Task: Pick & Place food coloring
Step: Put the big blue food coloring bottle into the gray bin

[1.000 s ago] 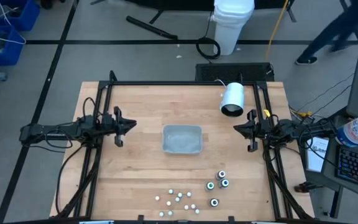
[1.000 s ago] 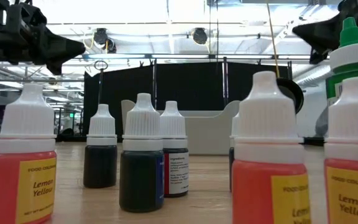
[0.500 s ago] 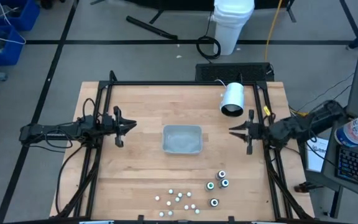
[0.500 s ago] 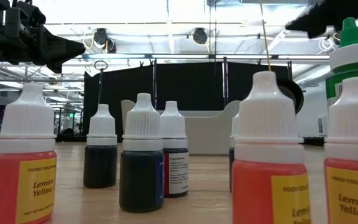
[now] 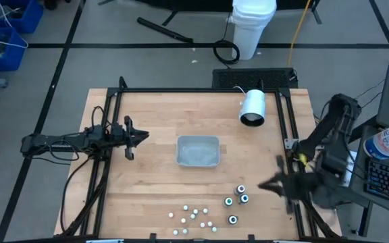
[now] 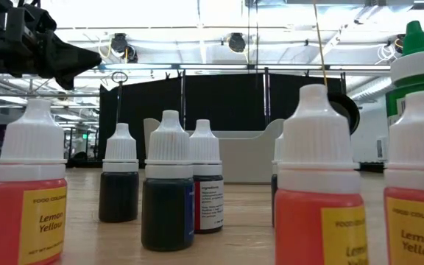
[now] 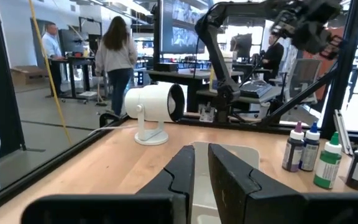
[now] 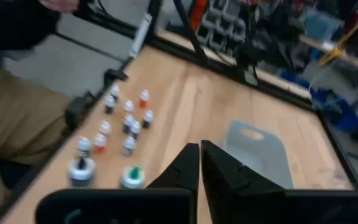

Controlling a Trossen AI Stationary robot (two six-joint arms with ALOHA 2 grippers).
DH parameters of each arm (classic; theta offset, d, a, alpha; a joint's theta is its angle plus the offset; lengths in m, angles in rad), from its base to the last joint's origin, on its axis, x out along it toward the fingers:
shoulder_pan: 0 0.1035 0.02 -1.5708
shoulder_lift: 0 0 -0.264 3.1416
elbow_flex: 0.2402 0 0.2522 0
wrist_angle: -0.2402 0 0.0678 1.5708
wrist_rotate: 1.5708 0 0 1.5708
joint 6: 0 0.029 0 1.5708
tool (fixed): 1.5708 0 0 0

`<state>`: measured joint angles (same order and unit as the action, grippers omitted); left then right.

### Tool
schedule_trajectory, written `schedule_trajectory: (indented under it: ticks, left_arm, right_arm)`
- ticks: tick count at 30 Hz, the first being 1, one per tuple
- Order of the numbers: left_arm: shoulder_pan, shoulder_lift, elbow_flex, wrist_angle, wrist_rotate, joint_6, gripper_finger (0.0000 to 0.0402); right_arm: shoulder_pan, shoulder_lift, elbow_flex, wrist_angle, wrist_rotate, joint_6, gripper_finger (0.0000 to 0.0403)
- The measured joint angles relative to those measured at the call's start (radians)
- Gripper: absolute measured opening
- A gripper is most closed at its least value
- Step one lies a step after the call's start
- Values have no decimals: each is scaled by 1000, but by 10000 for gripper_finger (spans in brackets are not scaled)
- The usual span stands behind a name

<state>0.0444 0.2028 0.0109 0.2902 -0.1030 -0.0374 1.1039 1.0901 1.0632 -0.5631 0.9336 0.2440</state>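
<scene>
Orange food coloring point(image 6: 26, 221) reads "Lemon Yellow"; right end effector clenched, left slightly open, both grasping nothing.

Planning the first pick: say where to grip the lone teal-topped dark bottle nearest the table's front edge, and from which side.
Probably best to take the lone teal-topped dark bottle just under its round top, coming straight down with the right claw, the nearer one. The bottle stands upright and apart from the three similar bottles, so there is room on either side.
</scene>
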Motion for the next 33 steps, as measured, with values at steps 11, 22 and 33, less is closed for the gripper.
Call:
schedule_trajectory:
  ticks: [11, 22, 33]
  left_arm:
    - [0, 0, 0, 5, -3, -14, 51]
    - [0, 0, 0, 30, -4, -7, 51]
    - [0, 0, 0, 29, -4, 55, 51]
  right_arm:
    - [164, 158, -141, 170, 326, 188, 1]
    - [122, 320, -365, 661, 454, 114, 1]
    - [181, 372, -410, 853, 423, 140, 21]
